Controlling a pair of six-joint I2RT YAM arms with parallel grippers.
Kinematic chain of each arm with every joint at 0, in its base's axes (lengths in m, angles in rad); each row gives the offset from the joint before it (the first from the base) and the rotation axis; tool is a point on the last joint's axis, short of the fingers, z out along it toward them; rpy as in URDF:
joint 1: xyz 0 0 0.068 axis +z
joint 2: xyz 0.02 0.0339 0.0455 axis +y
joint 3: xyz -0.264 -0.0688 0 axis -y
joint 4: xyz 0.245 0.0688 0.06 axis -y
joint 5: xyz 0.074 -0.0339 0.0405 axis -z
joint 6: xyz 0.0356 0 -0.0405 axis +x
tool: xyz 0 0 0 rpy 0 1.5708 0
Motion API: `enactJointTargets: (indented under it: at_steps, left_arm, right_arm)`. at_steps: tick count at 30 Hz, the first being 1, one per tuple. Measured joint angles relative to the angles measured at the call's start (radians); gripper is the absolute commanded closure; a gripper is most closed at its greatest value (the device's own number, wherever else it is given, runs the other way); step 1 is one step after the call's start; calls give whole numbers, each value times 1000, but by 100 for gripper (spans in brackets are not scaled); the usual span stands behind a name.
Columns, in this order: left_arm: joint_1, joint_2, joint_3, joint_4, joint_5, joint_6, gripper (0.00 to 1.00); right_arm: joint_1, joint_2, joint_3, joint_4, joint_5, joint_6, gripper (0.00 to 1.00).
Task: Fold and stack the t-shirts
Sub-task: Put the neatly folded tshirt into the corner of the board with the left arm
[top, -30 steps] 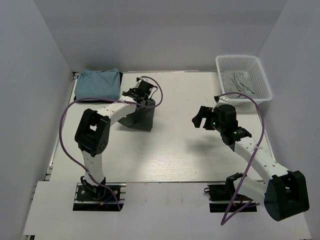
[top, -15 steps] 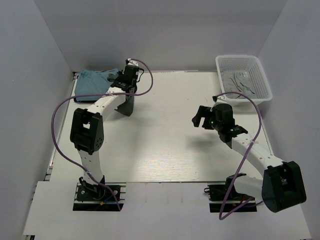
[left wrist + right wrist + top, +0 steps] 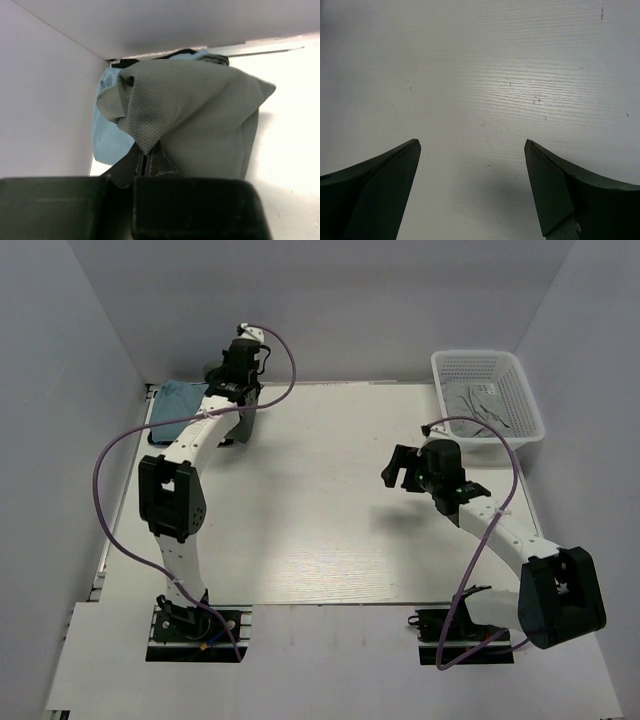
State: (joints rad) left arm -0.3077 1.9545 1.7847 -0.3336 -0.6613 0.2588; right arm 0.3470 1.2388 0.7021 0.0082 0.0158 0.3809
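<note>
My left gripper (image 3: 238, 400) is at the table's back left, shut on a dark grey-green t-shirt (image 3: 244, 426) that hangs bunched from it. In the left wrist view the closed fingertips (image 3: 145, 161) pinch a fold of this shirt (image 3: 200, 115). A folded light teal-blue t-shirt (image 3: 175, 405) lies in the back left corner, just behind and left of the hanging shirt; it also shows in the left wrist view (image 3: 107, 135). My right gripper (image 3: 395, 468) is open and empty above bare table at mid right (image 3: 472, 150).
A white mesh basket (image 3: 487, 354) stands at the back right with pale grey t-shirts (image 3: 480, 405) inside. White walls close in the back and both sides. The arms' purple cables loop above the table.
My left gripper has carried the dark grey-green t-shirt up and back, next to the teal-blue shirt. The right arm has hardly moved.
</note>
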Motion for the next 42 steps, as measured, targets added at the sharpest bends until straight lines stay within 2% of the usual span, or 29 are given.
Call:
enactJointTargets:
  at_steps: [11,23,36,37,39,40,41,42]
  left_arm:
    - [124,150,145,-6,53,11,100]
    - [264,204,166,-31,128,-6,100]
    - [336,264,195,-33,190,-36,100]
    - [341,270,195,-33,190,-40,86]
    - [349,292,208,-41,187,-48,46]
    - [355,305,223,-54,183,-50,8]
    - [360,315,234,-62,178,-60,0]
    - [366,322,240,-66,168,-70,0]
  right_arm:
    - [0,16,47,-6,-11,1,10]
    - [0,98,114,-7,-58,3,10]
    - [0,134,146,-7,-83,3,10]
    - [0,137,146,-7,-84,3,10]
    - [0,142,146,-7,-87,3,10]
    - [0,144,147,-7,-87,3,10]
    - [0,147,149,-8,-88,4,10]
    - [0,150,151,-8,-90,4,10]
